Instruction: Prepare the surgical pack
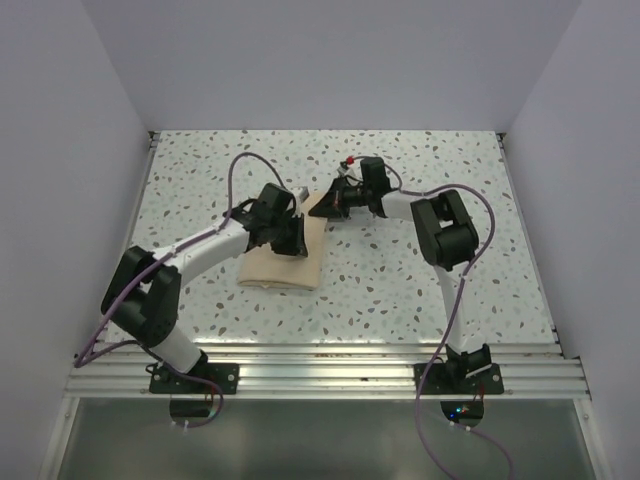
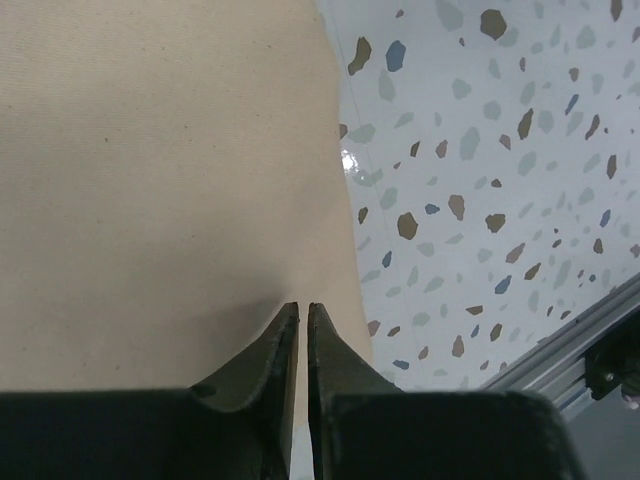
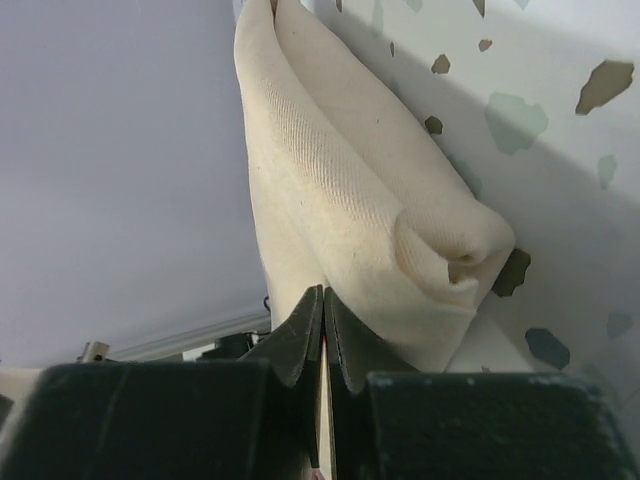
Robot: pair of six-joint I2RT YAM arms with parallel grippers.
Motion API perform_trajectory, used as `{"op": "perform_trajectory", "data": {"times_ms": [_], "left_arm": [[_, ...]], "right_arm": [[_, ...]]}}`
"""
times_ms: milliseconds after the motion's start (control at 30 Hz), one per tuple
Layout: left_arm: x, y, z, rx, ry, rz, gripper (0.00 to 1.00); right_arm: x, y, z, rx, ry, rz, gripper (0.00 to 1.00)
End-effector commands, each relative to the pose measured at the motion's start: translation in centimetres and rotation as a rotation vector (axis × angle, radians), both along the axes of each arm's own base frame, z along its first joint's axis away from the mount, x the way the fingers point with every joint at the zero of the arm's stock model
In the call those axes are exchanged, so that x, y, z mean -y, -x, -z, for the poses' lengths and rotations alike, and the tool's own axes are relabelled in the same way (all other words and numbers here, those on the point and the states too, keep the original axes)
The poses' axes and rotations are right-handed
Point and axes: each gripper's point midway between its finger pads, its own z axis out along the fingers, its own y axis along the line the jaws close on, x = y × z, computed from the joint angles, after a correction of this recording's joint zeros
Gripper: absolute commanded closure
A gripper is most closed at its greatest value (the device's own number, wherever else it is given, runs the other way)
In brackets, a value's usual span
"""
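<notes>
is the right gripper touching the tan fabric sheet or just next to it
Touching. In the right wrist view the right gripper is shut on a raised fold of the fabric sheet.

A tan-beige folded fabric sheet (image 1: 283,264) lies on the white speckled stone-pattern tabletop (image 1: 430,290), left of centre. The left gripper (image 1: 291,241) is over the sheet's middle part, tips above the cloth near its right edge. The right gripper (image 1: 326,206) is just behind and to the right, at the sheet's far right corner, which is raised off the tabletop.
</notes>
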Motion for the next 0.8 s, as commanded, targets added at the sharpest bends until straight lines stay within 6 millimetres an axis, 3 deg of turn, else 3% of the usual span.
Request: {"op": "perform_trajectory", "data": {"times_ms": [0, 133, 300, 433, 567, 667, 767], "left_arm": [[-0.7, 0.8, -3.4, 0.064, 0.024, -0.001, 0.88], [-1.9, 1.5, -4.1, 0.079, 0.012, -0.054, 0.86], [-3.5, 1.4, -4.6, 0.096, -0.011, -0.132, 0.84], [-5.0, 0.2, -5.9, 0.122, -0.014, -0.206, 0.83], [-6.3, -0.2, -7.4, 0.133, 0.017, -0.256, 0.82], [-6.9, 0.1, -8.3, 0.144, 0.023, -0.272, 0.82], [-7.7, 0.6, -9.2, 0.156, 0.024, -0.295, 0.81]], "right_arm": [[0.8, 0.1, -5.2, 0.137, 0.056, -0.017, 0.97], [0.7, 3.2, -7.0, 0.158, 0.051, -0.061, 0.97], [0.0, 7.4, -5.0, 0.136, 0.081, -0.127, 0.97], [0.1, 8.1, -2.4, 0.105, 0.097, -0.131, 0.97], [0.3, 7.6, -0.4, 0.087, 0.086, -0.133, 0.98], [0.0, 7.1, -1.4, 0.11, 0.067, -0.123, 0.98], [1.1, 8.3, -3.8, 0.158, 0.126, -0.138, 0.98]]}}
